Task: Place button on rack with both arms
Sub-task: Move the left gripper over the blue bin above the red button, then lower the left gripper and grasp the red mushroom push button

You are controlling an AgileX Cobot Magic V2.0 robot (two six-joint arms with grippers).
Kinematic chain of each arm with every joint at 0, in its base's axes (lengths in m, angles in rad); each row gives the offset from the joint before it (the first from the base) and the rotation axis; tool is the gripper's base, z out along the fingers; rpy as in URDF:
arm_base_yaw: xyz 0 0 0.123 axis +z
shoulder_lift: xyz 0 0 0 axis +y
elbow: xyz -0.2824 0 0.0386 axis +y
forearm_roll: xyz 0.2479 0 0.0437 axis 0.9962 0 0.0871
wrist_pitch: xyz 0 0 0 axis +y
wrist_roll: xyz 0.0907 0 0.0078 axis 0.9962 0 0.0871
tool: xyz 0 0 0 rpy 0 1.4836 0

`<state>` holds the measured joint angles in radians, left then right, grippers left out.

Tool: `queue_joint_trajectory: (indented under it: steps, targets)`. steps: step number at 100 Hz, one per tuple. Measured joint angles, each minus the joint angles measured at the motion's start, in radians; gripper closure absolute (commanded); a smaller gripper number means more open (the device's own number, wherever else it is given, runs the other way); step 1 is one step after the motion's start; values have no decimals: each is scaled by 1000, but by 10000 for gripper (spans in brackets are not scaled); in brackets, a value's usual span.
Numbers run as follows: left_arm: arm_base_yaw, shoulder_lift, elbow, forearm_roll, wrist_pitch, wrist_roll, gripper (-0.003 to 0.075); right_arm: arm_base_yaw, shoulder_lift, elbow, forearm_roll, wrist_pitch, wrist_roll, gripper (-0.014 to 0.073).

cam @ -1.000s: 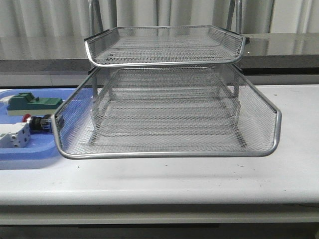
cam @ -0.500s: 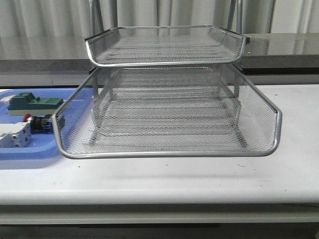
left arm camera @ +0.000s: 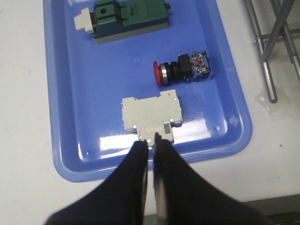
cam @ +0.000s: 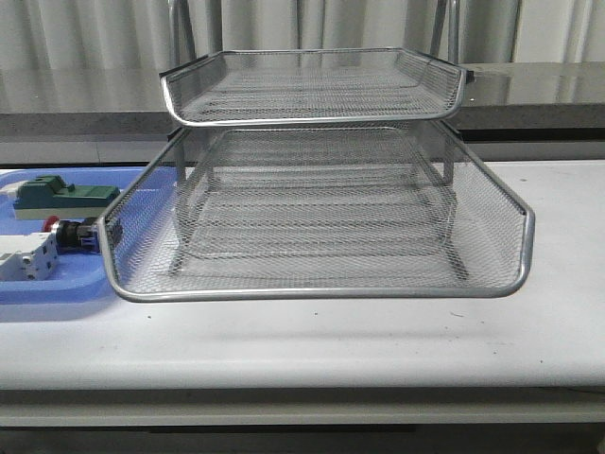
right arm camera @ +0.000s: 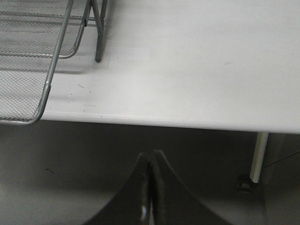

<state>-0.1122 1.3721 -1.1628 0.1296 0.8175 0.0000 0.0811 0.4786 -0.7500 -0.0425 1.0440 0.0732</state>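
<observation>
Black left gripper (left arm camera: 150,146) pressed nearly shut, gripping nothing, tips over the grey-white block's (left arm camera: 151,116) near edge. Right gripper (right arm camera: 150,161) closed and empty, off the table (right arm camera: 197,61) edge. Red-capped button (left arm camera: 183,69), black-bodied with clear-grey rear, lying sideways in the blue tray (left arm camera: 65,117), beside the silver mesh rack (cam: 317,213).

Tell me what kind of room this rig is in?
Likely a lab or test bench: a plain white table, curtains behind, and electrical parts, including the button, on a blue tray beside the rack.
</observation>
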Motion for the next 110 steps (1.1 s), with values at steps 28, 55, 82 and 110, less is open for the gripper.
queue_joint_trajectory:
  steps: [28,55,82,110]
  targets:
    - [0,32,0,24,25,54,53,0,0,0,0,0,0,657]
    - [0,32,0,30,25,59,123,0,0,0,0,0,1,657]
    - [0,80,-45,51,28,97,122,0,0,0,0,0,1,657]
    - [0,318,-285,45,77,302,122,0,0,-1,0,0,1,657]
